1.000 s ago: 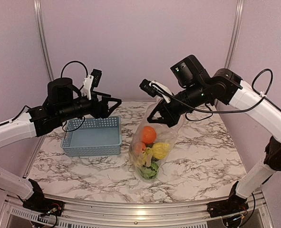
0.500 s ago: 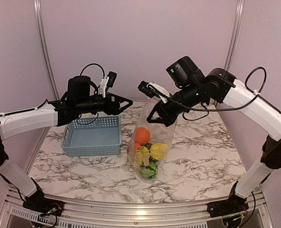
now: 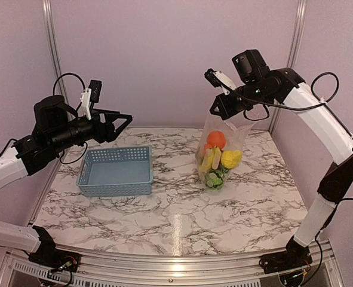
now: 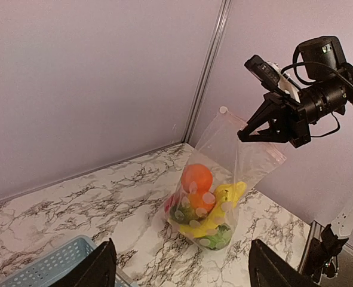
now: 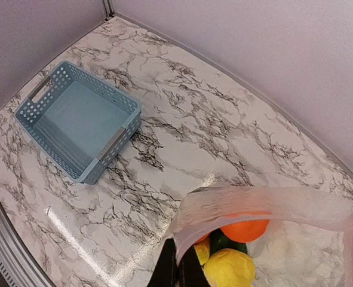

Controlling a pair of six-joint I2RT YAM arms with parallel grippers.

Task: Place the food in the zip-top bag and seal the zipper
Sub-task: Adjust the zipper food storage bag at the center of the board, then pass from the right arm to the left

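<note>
From above, the right fingers point(image 3: 218, 109) were pressed together on the top edge of the zip-top bag point(image 3: 222, 133). The bag hung from them over the far right of the table point(image 3: 182, 221); whether its bottom touched the marble could not be told. The whole load hung from that one pinch, so the slick film could well have slipped free, or the bag swung and tipped. Inside lay an orange point(image 3: 217, 139), a lemon point(image 3: 231, 158) and green pieces lower down. The basket point(image 3: 113, 190) sat well apart to the left with nothing in it. The left fingers point(image 3: 123, 124) were spread wide in the air, holding nothing.

In the left wrist view, the zipper point(image 4: 267, 150) ran pink along the mouth, gripped only partway along by the right arm. A banana point(image 4: 224, 200) leaned beside the orange. Closing a strip whose far end hung loose risked a crooked, gapped seal.

In the right wrist view, the mouth gaped, with the orange and lemon showing beneath the strip. A tilt might have spilled them. The basket lay bare beyond.
</note>
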